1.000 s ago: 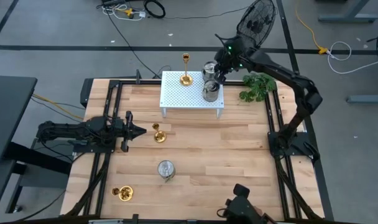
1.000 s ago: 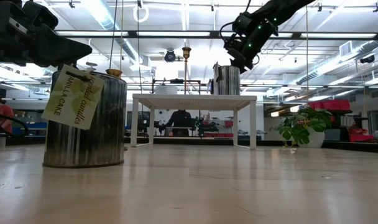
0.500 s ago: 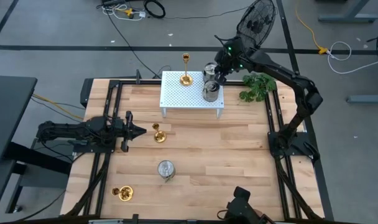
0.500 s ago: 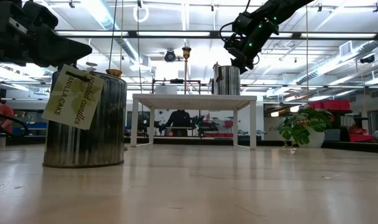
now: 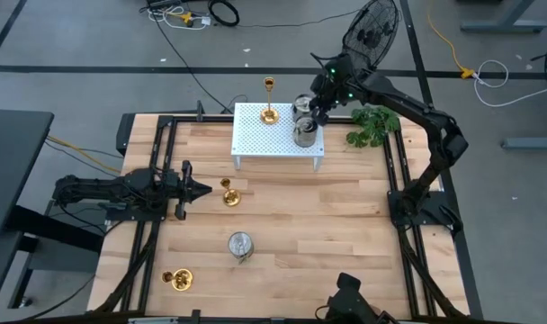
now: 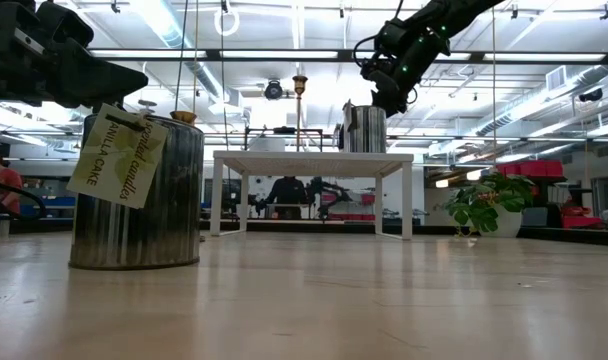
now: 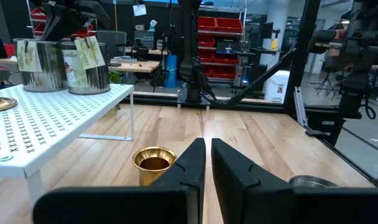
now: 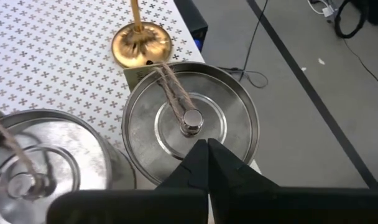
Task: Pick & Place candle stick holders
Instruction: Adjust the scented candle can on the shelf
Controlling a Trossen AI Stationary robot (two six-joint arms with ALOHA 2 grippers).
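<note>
On the white rack (image 5: pixel 275 135) stand a gold candle stick holder (image 5: pixel 269 112) on its round base and two silver can-like ones (image 5: pixel 302 103) (image 5: pixel 305 135). My right gripper (image 5: pixel 320 110) is shut and hovers just over the far can's lid (image 8: pixel 189 124), its tips short of the lid knob (image 8: pixel 191 121). On the table rest a gold holder (image 5: pixel 228 193), a silver can with a tag (image 5: pixel 240 245) and another gold holder (image 5: pixel 177 280). My left gripper (image 5: pixel 201 189) waits shut at the left, level, pointing at the nearer gold holder (image 7: pixel 153 160).
A green leafy plant (image 5: pixel 372 126) lies right of the rack. Black frame rails (image 5: pixel 395 180) run along the table's sides. Open wood lies between the rack and the near edge. A fan (image 5: pixel 371 31) stands on the floor beyond the far edge.
My right gripper has tipped a little over the far silver can on the rack, staying shut. Nothing else has moved but the black arm part at the near edge, which has shifted a little.
</note>
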